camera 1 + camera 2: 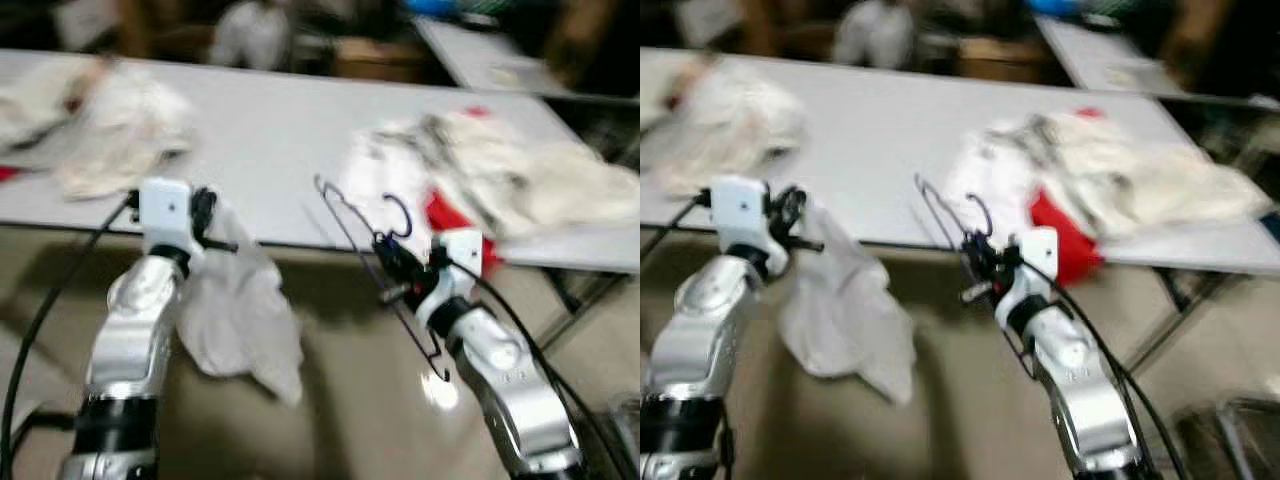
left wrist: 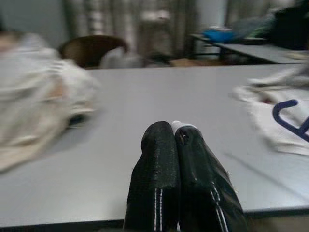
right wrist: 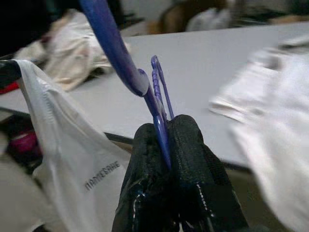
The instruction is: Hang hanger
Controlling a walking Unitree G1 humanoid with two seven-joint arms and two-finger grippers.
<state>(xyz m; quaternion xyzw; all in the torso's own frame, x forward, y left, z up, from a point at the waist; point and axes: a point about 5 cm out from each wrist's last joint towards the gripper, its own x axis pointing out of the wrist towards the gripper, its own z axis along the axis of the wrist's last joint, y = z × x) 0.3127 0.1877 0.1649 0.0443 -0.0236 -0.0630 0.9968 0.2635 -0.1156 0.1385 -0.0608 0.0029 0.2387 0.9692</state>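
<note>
The right gripper [image 3: 166, 145] is clamped on the blue hanger [image 3: 116, 53], the wire pinched between both black fingers, with the hook curving up toward 11 o'clock in the right wrist view. In the head views the hanger's thin frame runs from about 10 o'clock above that gripper down to 5 o'clock below it, in front of the table's near edge. The left gripper [image 2: 174, 133] is closed on a white garment [image 1: 240, 310], a sliver of white showing at the fingertips; the cloth hangs below the table edge. Grey lettering on the garment is legible in the right wrist view. Beyond both grippers lies the grey table [image 1: 270, 130], bare in the middle, with cloth piles [image 1: 500, 180] at 1 o'clock and at 10 o'clock.
</note>
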